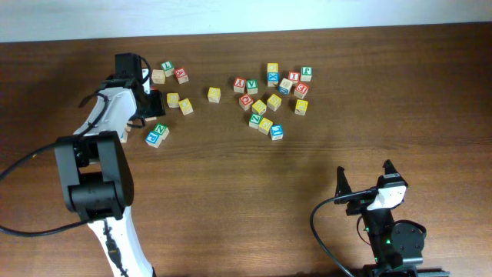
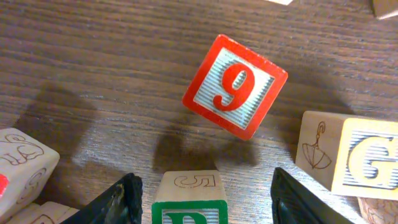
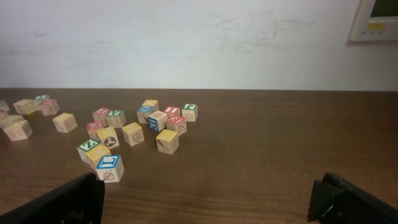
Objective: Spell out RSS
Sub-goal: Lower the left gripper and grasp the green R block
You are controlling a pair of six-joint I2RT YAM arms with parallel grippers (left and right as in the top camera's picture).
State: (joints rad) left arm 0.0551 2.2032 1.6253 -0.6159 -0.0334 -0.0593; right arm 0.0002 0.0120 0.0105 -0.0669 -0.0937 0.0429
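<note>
In the left wrist view a wooden cube with a green-and-white face (image 2: 189,211) sits on the table between my left gripper's (image 2: 205,186) open jaws. There is a gap on each side, and its letter is cut off by the frame edge. In the overhead view my left gripper (image 1: 151,103) is at the left cube cluster and hides that cube. Several yellow-faced cubes lie about, such as one (image 1: 214,94) in the middle; I cannot read an S. My right gripper (image 1: 364,177) is open and empty at the front right (image 3: 208,199).
A tilted red 9 cube (image 2: 235,86) lies just ahead of the left jaws, with a yellow G cube (image 2: 367,163) to its right. A larger cluster of mixed cubes (image 1: 273,100) lies at the back centre. A green and a blue cube (image 1: 157,135) lie near the left arm.
</note>
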